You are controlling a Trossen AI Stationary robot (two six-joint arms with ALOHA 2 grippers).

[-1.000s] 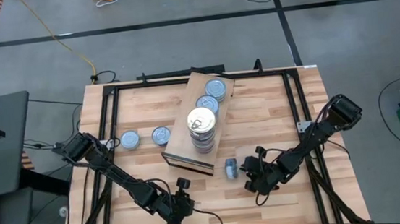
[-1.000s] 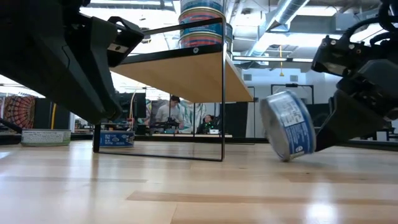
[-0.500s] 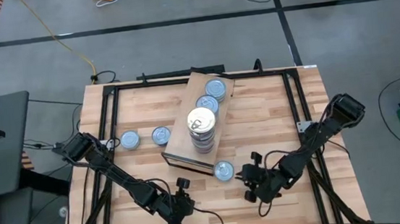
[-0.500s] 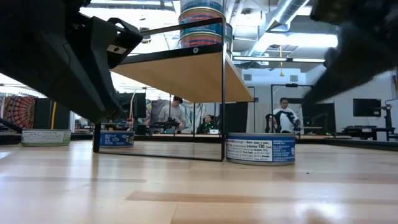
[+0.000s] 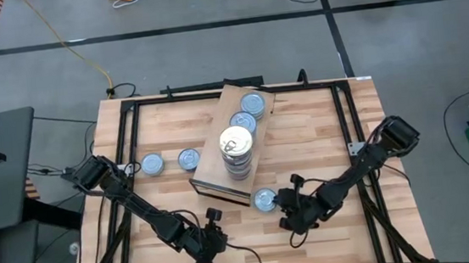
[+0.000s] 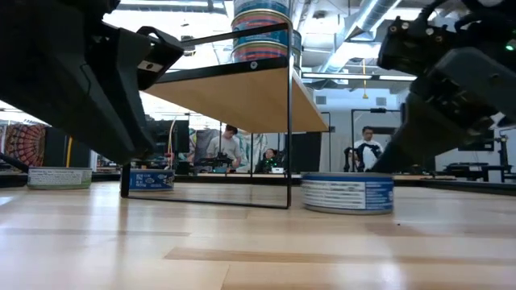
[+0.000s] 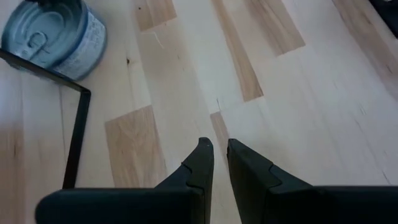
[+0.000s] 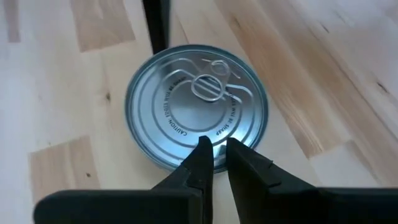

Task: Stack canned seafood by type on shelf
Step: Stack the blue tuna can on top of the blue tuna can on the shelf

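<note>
Two blue-grey cans (image 5: 151, 164) (image 5: 188, 158) lie flat on the left of the tabletop (image 5: 320, 132), well apart from any gripper and not yet shelved. Near them, at the near edge, the left gripper (image 5: 211, 242) waits low over bare wood, its fingers (image 7: 200, 163) pressed together on nothing.

At centre, the shelf (image 5: 214, 181) sits angled across the table. It carries a tall stack topped by a pale pull-tab lid (image 5: 235, 142) toward its near end and two blue-grey cans (image 5: 243, 123) (image 5: 253, 104) toward its far end.

Just right of the shelf's near corner, the loose can (image 5: 263, 200) that a second ago balanced on its rim beside the right gripper now lies flat, pull-tab up, on the table. Over the same second it has shifted left toward the shelf. The right gripper (image 5: 286, 212) has swung round and now hangs just over the can's near-right edge, fingers (image 8: 201, 159) slightly open and empty.

The can appears set right for a fresh pick, so this step looks like a re-grasp, with three tins left on the table. The shelf's black wire leg (image 6: 289, 113) stands just beside the can and may crowd the fingers on that side.
</note>
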